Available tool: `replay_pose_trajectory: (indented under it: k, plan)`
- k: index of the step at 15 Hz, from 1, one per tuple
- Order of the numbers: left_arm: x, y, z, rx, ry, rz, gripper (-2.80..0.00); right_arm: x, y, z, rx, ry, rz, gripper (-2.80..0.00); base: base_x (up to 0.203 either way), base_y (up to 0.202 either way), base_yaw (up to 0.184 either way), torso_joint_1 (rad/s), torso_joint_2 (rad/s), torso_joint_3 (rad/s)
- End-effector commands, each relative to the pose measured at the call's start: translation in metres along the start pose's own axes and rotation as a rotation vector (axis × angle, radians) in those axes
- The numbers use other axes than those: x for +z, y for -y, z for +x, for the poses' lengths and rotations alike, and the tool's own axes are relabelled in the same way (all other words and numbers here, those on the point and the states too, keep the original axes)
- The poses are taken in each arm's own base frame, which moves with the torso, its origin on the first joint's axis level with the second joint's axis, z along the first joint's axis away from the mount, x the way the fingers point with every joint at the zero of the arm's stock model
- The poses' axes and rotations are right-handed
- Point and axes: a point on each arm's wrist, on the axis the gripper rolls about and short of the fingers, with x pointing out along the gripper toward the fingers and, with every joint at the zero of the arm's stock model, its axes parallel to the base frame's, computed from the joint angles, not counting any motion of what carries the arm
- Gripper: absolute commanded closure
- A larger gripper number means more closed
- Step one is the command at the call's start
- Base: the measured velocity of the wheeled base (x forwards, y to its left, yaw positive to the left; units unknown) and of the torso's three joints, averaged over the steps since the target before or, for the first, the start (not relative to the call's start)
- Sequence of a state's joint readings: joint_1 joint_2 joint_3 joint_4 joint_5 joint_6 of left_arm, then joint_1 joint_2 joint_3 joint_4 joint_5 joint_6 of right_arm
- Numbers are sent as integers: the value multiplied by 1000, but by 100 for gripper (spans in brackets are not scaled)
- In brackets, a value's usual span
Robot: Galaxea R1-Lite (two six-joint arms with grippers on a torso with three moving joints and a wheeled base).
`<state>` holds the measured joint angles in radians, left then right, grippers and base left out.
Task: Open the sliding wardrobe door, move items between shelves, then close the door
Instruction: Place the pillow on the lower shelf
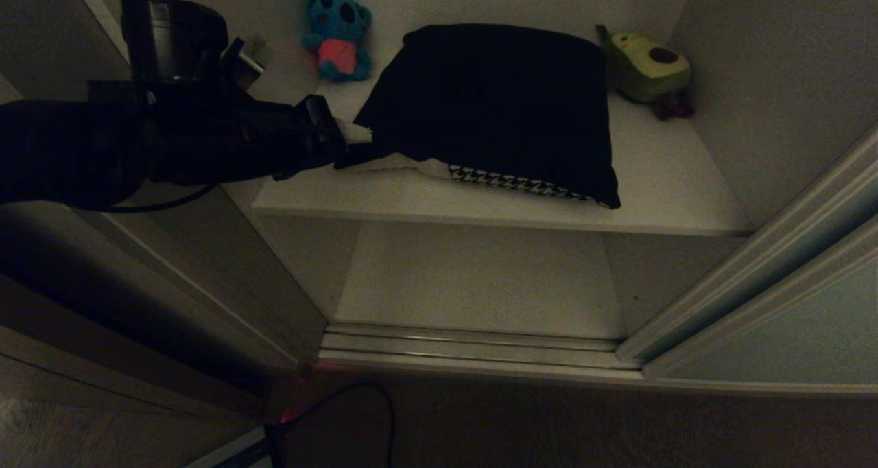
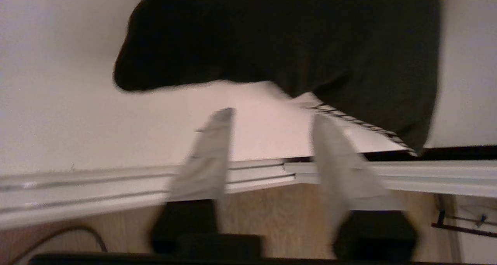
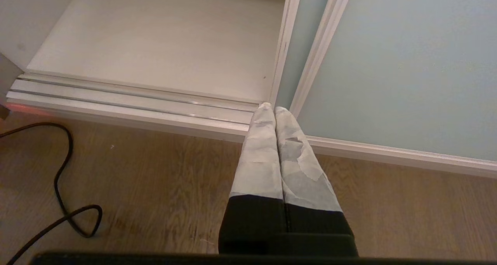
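A: Head view, left to right: left pincer [image 1: 357, 133] at the near-left corner of the cushion [image 1: 494, 104], fingers spread with nothing between them. Cushion lies on the upper shelf [image 1: 658, 193], dark side up, houndstooth strip showing along its front edge.

B: Touching?

A: Can't tell. Left wrist view shows the fingers [image 2: 209, 156] apart and the cushion corner just beyond their tips.

B: Risks?

A: Likely a shallow nip on that corner; soft fabric could slip out or drag. A push rather than a pinch could shove the cushion back toward the blue plush toy [image 1: 337, 34] or right toward the avocado plush [image 1: 648, 63].

B: Room to move?

A: Left side wall sits close to the arm, tight there. The shelf's front lip is bare, and the lower shelf [image 1: 480, 276] looks open. Floor track [image 1: 473, 348] sits in front of it. Sliding wardrobe door [image 1: 789, 317] is pushed to the right, clear of the opening.

B: Other arm?

A: Right pincer [image 3: 275, 109] parked low near the door frame, fingers pressed together, holding nothing.
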<state>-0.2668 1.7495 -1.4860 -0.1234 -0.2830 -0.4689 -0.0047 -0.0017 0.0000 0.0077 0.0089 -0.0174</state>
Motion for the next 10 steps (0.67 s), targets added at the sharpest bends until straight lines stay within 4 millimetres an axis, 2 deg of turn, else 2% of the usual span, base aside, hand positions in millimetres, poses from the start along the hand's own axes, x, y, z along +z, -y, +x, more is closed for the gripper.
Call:
replay_pose_trajectory:
  k: [1,4,8,10]
  plan:
    - [-4,-6,6,53,5,-14,-280,-1,0,0,0,-3,1,0,0,0,0,0,0,0]
    - [-6,-9,8,124,33,-16,-280,-1,0,0,0,-5,1,0,0,0,0,0,0,0]
    - [-18,-16,9,147,-5,-27,-280,-1,0,0,0,-5,-1,0,0,0,0,0,0,0]
    - [-28,-26,25,177,-32,-34,-280,-1,0,0,0,-3,0,0,0,0,0,0,0,0]
